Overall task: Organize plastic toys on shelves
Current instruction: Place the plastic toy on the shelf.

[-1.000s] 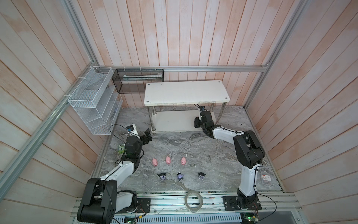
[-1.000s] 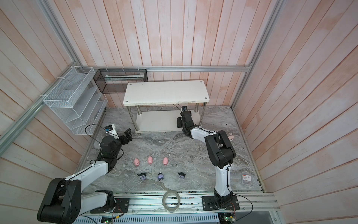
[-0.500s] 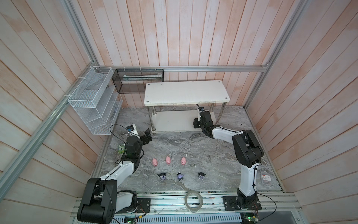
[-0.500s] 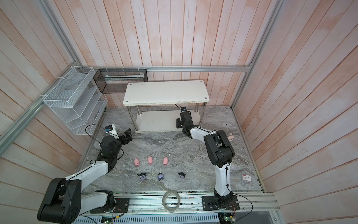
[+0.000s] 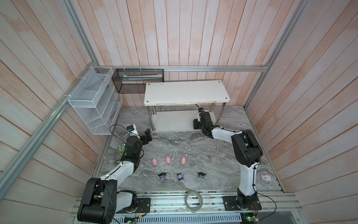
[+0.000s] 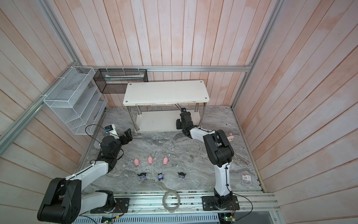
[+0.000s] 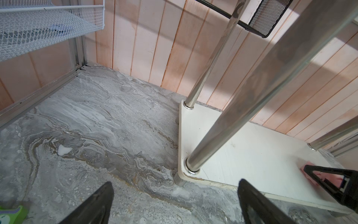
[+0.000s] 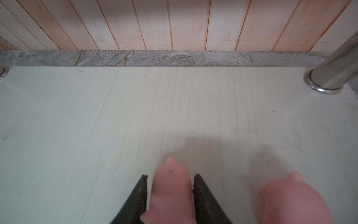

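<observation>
Hardly shifted since before, the right gripper (image 8: 170,175) keeps its jaws close around a pink pig (image 8: 170,195) on the lower board (image 8: 96,116), pinching or not I cannot tell, and pulling back could topple the second pig (image 8: 294,199) just beside it.

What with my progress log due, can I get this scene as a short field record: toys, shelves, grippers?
shelves: white two-tier rack near the back wall
lower board: two pink pigs, first pig and second pig
table: loose pigs, three in a row; dark figurines, three in a row
right gripper: at lower board, jaws flanking first pig; held or released unclear
left gripper: open, empty, beside a front rack leg
</observation>
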Tool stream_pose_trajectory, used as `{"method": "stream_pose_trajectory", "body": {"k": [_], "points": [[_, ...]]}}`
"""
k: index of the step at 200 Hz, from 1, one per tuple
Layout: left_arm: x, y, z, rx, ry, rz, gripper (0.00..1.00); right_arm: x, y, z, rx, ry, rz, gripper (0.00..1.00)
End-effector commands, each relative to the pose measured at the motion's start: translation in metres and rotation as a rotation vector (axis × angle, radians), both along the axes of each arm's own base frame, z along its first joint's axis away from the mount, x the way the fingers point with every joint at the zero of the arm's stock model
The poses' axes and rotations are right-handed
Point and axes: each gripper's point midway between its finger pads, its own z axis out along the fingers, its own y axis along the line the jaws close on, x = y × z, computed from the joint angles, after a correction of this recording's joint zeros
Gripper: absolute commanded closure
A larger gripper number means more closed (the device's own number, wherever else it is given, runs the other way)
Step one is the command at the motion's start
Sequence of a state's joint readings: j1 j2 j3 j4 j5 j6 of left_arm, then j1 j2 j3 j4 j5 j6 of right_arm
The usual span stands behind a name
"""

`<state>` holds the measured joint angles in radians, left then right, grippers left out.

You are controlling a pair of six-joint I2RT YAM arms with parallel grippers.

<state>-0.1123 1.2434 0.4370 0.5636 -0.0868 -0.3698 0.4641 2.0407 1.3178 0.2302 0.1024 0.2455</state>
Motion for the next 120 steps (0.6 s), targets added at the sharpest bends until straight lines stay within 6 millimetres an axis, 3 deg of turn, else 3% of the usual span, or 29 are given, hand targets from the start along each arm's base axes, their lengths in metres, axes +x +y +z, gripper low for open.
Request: {"method": "stream_pose_trajectory", "body": {"k": [1,62,120], "points": [[0.000,0.002,-0.004,0.012,0.010,0.011,0.00,0.001,0.002,-0.004,-0.001,0.014,0.006,0.55],[-0.001,0.002,-0.003,0.011,0.007,0.013,0.00,-0.004,0.007,0.026,0.047,-0.021,0.031,0.44],[-0.002,0.004,-0.002,0.017,0.004,0.022,0.00,-0.028,0.007,0.092,0.164,-0.120,0.074,0.39]]}}
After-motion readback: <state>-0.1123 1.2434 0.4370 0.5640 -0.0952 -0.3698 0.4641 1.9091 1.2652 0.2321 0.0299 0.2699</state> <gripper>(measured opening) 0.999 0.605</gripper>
